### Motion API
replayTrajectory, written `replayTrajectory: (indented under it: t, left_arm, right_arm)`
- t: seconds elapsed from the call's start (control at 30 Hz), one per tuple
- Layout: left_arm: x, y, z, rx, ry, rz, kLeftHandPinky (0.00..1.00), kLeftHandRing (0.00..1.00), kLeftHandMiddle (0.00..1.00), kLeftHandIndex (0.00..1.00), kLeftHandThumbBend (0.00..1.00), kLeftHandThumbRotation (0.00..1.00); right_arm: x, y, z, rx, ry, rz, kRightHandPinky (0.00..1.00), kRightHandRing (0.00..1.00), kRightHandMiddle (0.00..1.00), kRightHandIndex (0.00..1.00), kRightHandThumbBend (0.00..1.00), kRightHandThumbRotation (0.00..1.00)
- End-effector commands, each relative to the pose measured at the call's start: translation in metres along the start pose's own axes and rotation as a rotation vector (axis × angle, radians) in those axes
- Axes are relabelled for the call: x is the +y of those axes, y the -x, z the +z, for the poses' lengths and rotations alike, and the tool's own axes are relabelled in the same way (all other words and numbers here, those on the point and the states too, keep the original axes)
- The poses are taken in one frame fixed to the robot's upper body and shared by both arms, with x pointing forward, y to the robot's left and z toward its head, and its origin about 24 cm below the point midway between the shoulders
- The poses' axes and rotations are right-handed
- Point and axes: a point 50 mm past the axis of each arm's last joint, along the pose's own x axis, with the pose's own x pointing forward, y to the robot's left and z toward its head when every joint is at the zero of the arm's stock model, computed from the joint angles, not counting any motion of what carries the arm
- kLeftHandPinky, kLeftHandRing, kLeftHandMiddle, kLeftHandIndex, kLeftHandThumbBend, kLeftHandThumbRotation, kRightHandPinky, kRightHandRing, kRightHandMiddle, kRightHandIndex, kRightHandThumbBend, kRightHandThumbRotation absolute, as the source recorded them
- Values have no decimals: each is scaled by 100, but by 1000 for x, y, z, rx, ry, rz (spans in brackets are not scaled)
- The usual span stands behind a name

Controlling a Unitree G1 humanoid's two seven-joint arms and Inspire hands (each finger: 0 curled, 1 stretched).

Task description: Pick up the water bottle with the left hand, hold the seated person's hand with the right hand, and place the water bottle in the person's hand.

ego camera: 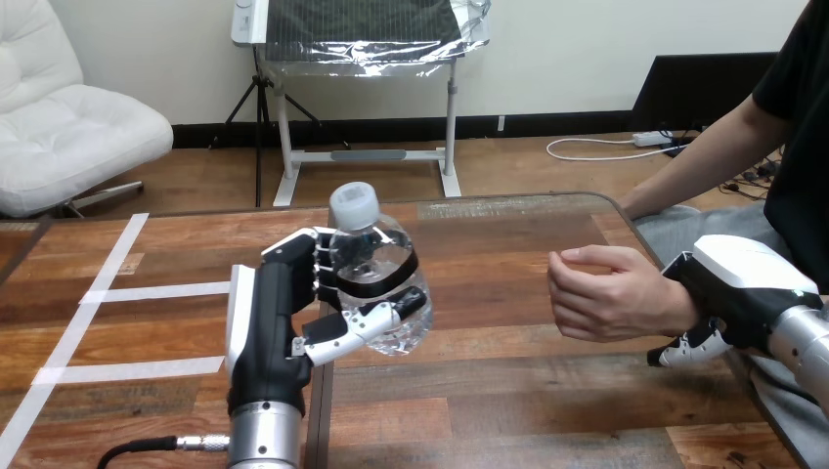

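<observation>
Left hand (pixel 269 322) curls around the clear plastic water bottle (pixel 364 239) mid-body, left of the person's hand (pixel 606 293); likely light, slippery, crushable.

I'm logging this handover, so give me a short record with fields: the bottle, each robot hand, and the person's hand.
water bottle: upright, clear, white cap on
left hand: curled round the bottle
person's hand: loosely curled, empty, apart from the bottle
right hand: touching or just beside the person's hand; hold cannot be told
table: wooden, white tape lines at left
</observation>
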Motion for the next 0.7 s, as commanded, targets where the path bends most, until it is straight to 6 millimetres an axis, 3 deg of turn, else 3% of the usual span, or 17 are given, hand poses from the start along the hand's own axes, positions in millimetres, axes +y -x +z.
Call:
replayTrajectory:
  t: [0.0, 0.67]
  left_arm:
    - [-8, -22, 32, -153, 43, -4, 34, 38, 43, 46, 67, 0]
    - [-15, -24, 38, -165, 44, -35, 33, 38, 42, 46, 67, 0]
  right_arm:
    - [-32, -1, 11, -54, 31, -110, 17, 23, 30, 34, 75, 0]
    - [-38, 0, 15, -79, 26, -137, 18, 23, 31, 35, 75, 0]
